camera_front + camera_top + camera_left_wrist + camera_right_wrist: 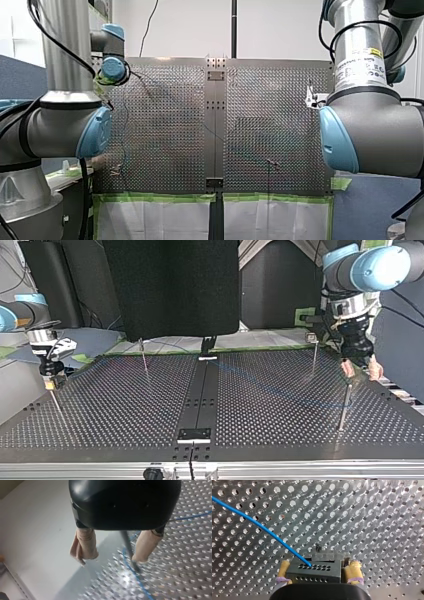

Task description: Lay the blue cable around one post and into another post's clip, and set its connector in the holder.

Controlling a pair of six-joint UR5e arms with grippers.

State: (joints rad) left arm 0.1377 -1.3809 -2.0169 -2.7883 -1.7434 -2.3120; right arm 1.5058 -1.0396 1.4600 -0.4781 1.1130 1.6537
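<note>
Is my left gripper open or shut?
Open. In the left wrist view, the left gripper holds its beige pads apart, with a post and the blue cable showing between them.

Perforated table (125, 405), posts (345, 407), blue cable (262, 526)

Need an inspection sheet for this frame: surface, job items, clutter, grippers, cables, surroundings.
Surface: perforated metal table, green tape along its near edge in the front view.
Job's things: thin posts stand upright; connector is held, at the holder.
Clutter: nothing seen.
Grippers: left gripper open, a post beside one pad; right gripper shut on connector.
Cables: blue cable leaves the connector and passes that post's base.
Surroundings: black panel behind table.
</note>
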